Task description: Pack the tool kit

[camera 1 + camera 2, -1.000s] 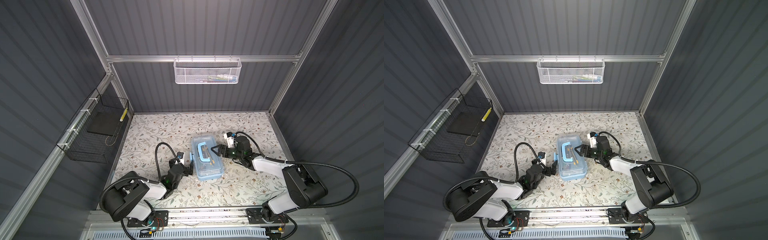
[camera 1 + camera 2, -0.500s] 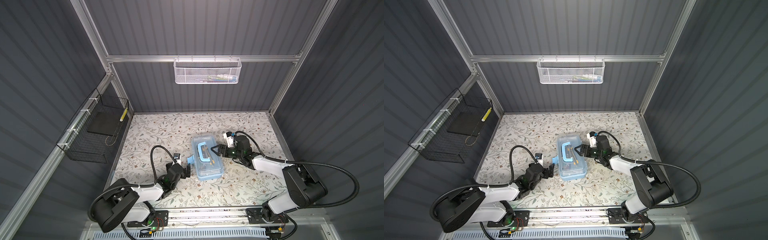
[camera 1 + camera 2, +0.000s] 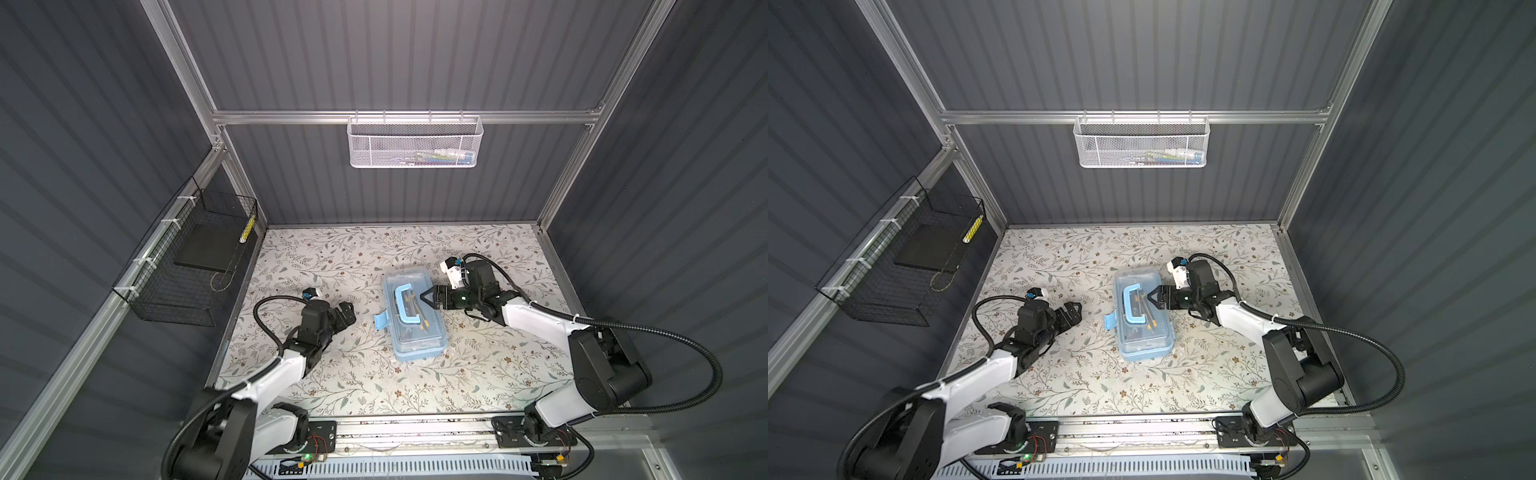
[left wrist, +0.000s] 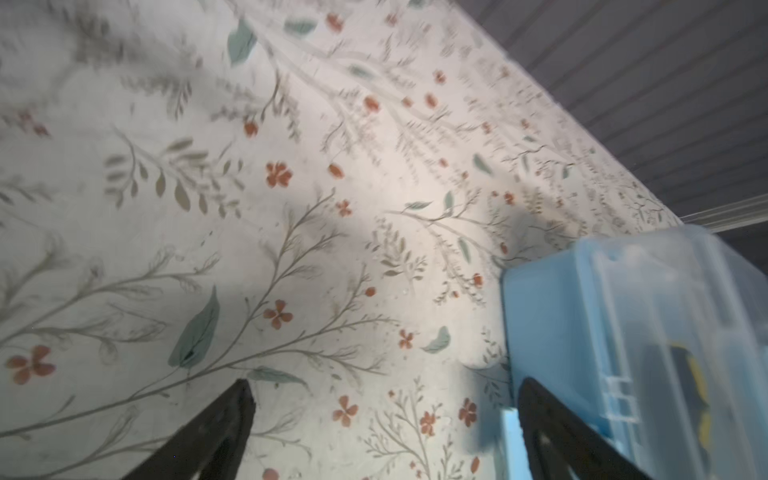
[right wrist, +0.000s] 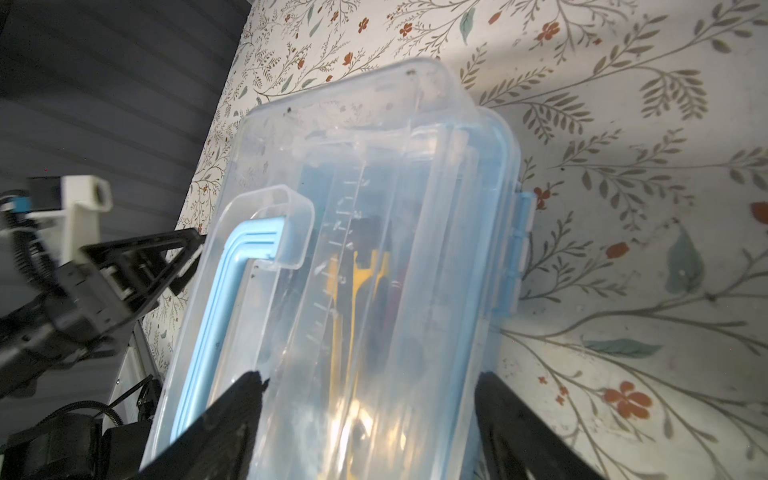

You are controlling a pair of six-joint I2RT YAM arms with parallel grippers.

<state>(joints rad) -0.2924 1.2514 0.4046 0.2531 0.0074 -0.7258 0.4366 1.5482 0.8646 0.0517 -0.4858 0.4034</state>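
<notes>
We see the tool kit (image 3: 415,318) lying flat near the middle of the floral desk (image 3: 332,257), its clear lid down and a blue latch sticking out on its left side. Our right hand (image 3: 428,298) hangs over the kit's right edge with its fingers spread wide, clamping nothing. Our left hand (image 3: 347,312) sits near the kit's left side, fingers fully apart and empty.
</notes>
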